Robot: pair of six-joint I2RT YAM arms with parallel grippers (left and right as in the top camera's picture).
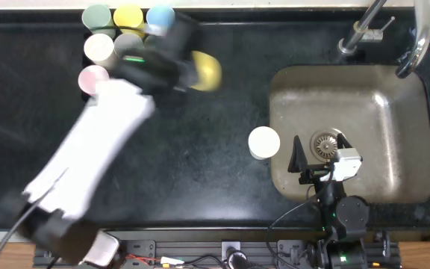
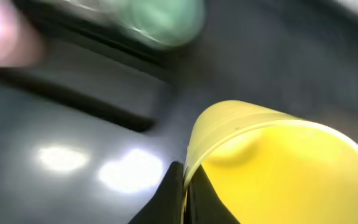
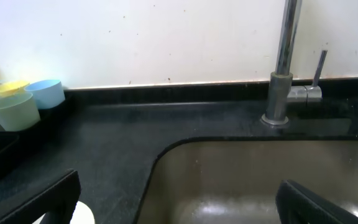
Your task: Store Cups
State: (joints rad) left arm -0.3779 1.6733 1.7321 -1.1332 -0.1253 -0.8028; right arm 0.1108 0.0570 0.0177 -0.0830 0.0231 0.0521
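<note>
This is a kitchen, plainly. A dark, speckled stone countertop (image 1: 200,172) runs along a white wall (image 3: 166,37). A steel sink (image 1: 394,112) is sunk into it, with a round drain (image 1: 325,143) in its floor and a chrome tap (image 3: 284,62) standing behind. Pastel plastic cups (image 3: 14,111) cluster at the back of the countertop.
</note>
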